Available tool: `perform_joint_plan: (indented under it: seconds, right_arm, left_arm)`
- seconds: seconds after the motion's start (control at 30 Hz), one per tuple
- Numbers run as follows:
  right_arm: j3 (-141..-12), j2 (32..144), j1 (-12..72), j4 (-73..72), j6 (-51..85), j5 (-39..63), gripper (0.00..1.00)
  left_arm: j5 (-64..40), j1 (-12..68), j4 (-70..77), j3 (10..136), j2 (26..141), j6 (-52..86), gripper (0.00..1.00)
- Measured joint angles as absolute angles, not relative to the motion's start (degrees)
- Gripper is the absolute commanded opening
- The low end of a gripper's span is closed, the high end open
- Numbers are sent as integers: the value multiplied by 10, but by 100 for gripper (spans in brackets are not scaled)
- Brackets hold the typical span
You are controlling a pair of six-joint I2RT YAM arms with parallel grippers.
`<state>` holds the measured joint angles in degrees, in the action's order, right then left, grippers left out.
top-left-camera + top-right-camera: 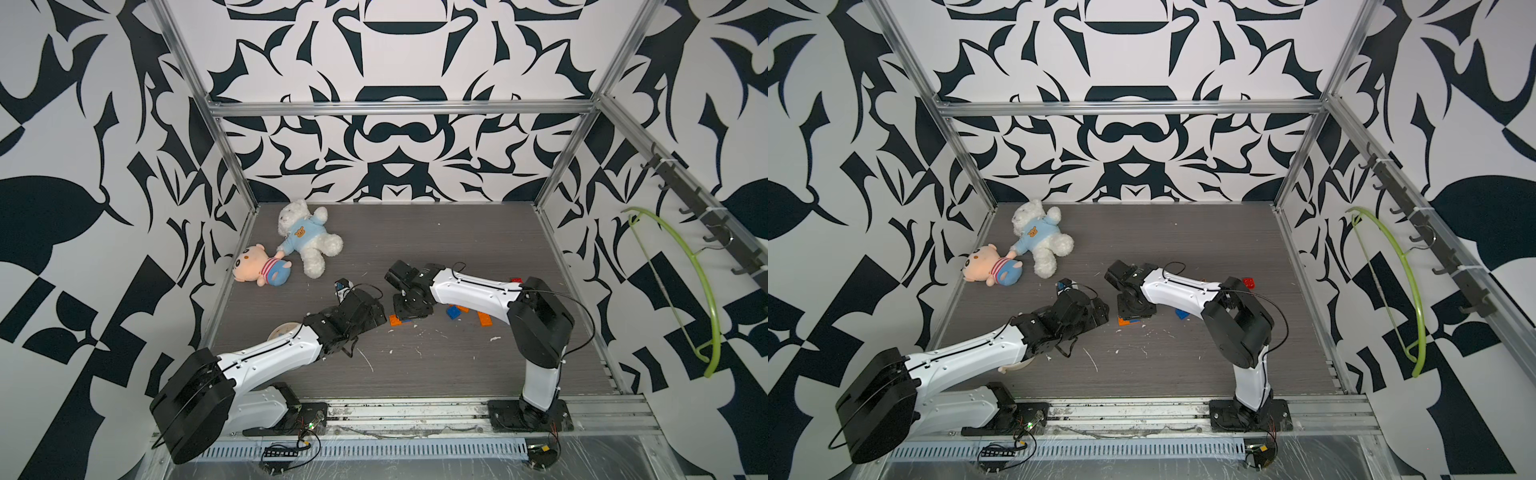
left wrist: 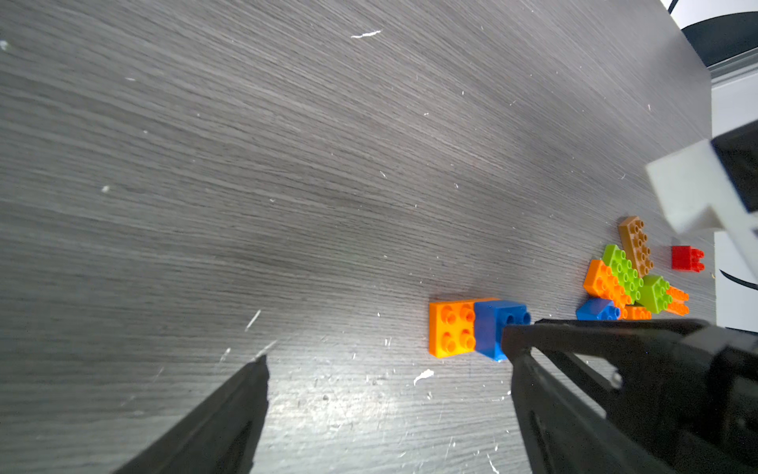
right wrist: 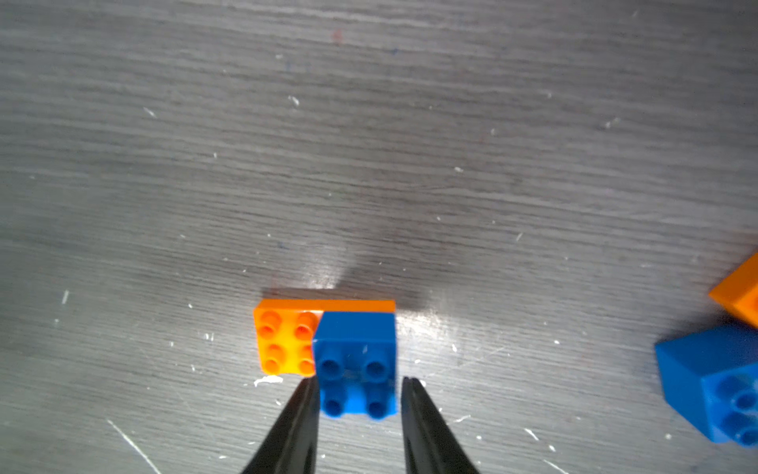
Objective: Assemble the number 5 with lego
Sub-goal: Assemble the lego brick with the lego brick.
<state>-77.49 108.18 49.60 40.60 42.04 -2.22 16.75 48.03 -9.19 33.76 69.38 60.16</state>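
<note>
A flat orange lego brick (image 3: 285,344) lies on the table with a blue square brick (image 3: 355,353) stacked on one end of it. My right gripper (image 3: 360,379) points down at them, its fingers part open at the blue brick's two sides. The same pair shows in the left wrist view, orange brick (image 2: 451,328) and blue brick (image 2: 494,324). My left gripper (image 2: 387,361) is open beside them, with only bare table between its fingers. Further off lies a heap of loose lego (image 2: 623,279) in orange, lime green, brown and blue. A red brick (image 2: 685,257) lies apart from it.
Two plush toys (image 1: 309,237) (image 1: 262,266) lie at the table's back left. A round cream clock (image 1: 282,330) sits half hidden under my left arm. Loose blue (image 1: 454,311) and orange (image 1: 484,319) bricks lie beneath my right arm. A green hanger (image 1: 698,282) hangs on the right wall.
</note>
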Motion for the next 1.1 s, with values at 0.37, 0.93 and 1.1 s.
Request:
perform_joint_plan:
  seconds: [0.37, 0.93, 1.1]
  right_arm:
    - [-775, 1082, 496, 404, 420, -17, 45]
    - [-777, 1106, 496, 404, 416, -15, 31]
    - [-780, 1107, 496, 406, 421, -24, 31]
  left_arm:
    - [169, 480, -92, 338, 694, 602, 99]
    - [169, 480, -92, 338, 694, 602, 99]
    - [169, 480, -92, 338, 694, 602, 99]
